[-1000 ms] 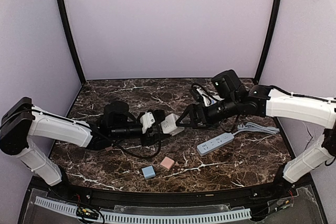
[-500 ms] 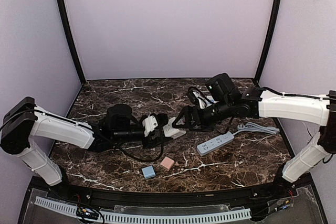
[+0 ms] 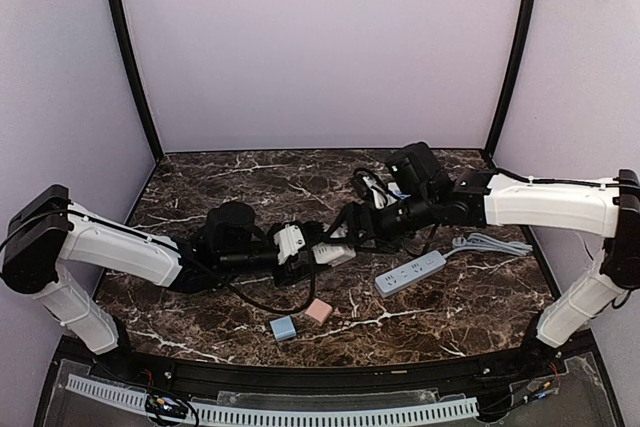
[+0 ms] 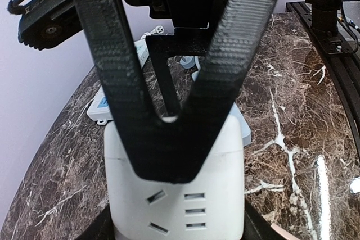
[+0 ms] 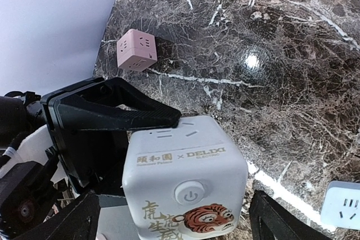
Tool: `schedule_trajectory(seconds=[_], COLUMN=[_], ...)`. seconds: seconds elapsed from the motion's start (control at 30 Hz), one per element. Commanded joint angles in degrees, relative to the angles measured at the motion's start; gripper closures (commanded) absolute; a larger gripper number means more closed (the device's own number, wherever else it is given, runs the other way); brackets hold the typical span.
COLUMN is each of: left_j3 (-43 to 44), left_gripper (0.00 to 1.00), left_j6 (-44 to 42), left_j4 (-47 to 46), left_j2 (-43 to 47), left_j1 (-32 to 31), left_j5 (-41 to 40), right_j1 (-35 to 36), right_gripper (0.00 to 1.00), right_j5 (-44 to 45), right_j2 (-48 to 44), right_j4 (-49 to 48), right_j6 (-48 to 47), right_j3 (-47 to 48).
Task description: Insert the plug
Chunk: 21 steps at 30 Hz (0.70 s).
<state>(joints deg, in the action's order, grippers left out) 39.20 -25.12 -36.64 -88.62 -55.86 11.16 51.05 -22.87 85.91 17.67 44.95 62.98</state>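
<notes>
Left claw (image 4: 175, 229) clamps the white tiger-printed cube socket (image 5: 185, 167) steady, likely for a handover; right claw (image 5: 185, 217) straddles it, spread wide, empty.

Soft, even light falls from overhead onto the marble table (image 3: 200, 182); shadows on it are faint; white glare spots gleam on its top in both wrist views; posts (image 3: 125, 47) behind it bow outward.
</notes>
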Motion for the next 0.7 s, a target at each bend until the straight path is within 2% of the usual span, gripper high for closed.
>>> schedule_trajectory(seconds=[0.0,0.23,0.53,0.6,0.67], left_j3=[1.1,1.2,1.2,1.0,0.8], left_gripper=[0.99,0.99,0.99,0.99,0.99], left_j6=[-0.6,-0.4,-0.6,-0.6,-0.6], left_j4=[-2.7,-3.5,-4.0,-4.3,-4.7], left_j2=[0.0,-0.2,-0.2,-0.2,-0.1], left_j1=[-0.6,-0.8,-1.0,-1.1,-1.1], left_j5=[-0.7,-0.7,-0.6,-0.6,-0.5], right_j1=[0.8,1.2,1.5,1.5,1.5], right_gripper=[0.10,0.15,0.28,0.26,0.19], right_j5=[-1.2,-1.9,-2.7,-2.8,-3.0], right_j2=[1.0,1.2,1.3,1.5,1.6], right_j4=[-2.5,-3.4,-3.9,-3.8,-3.8], right_j6=[0.7,0.9,0.7,0.6,0.4], right_j3=[-0.5,-0.8,-1.4,-1.4,-1.4])
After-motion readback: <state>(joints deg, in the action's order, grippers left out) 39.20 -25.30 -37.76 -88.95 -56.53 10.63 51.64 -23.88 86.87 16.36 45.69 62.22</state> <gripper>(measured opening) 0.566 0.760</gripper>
